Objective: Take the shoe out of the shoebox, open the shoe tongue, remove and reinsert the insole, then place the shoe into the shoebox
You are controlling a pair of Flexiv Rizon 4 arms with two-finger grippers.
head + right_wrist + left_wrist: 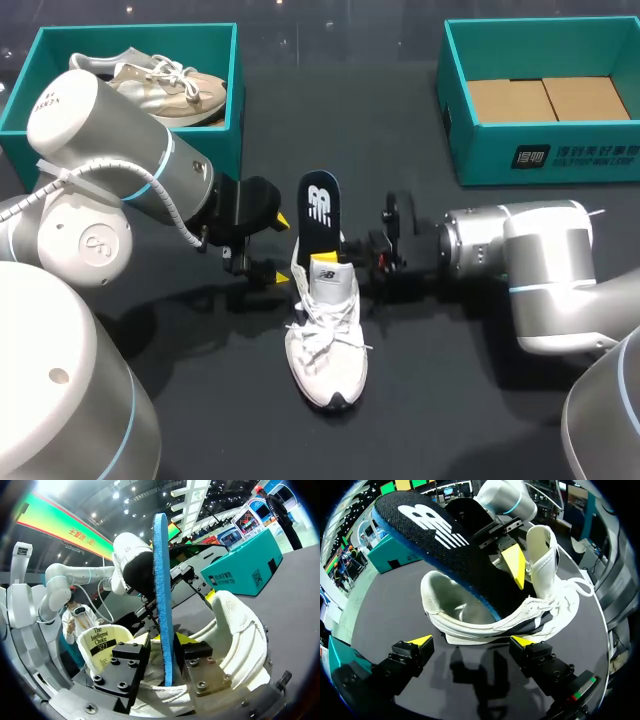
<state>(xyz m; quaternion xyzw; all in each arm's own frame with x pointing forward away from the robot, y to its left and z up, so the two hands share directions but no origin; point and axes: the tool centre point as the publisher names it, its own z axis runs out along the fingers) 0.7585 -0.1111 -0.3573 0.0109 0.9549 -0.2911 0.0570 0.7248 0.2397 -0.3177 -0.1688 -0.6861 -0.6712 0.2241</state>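
A white sneaker point(325, 340) lies on the black table, toe towards the front edge. Its dark insole point(321, 205) with a blue edge stands upright out of the heel opening. My right gripper point(352, 258) reaches in from the right at the shoe's collar. In the right wrist view the insole point(161, 570) stands between its fingers point(202, 667), which are slightly apart, with a small gap on one side. My left gripper point(282, 250) is wide open just left of the heel. In its wrist view the shoe point(485, 625) lies just ahead of the left gripper point(471, 641), untouched.
A teal shoebox point(215, 50) at the back left holds a beige shoe point(160, 85). Another teal shoebox point(540, 155) at the back right has brown cardboard point(545, 98) on its floor. Bare black table surrounds the sneaker in front.
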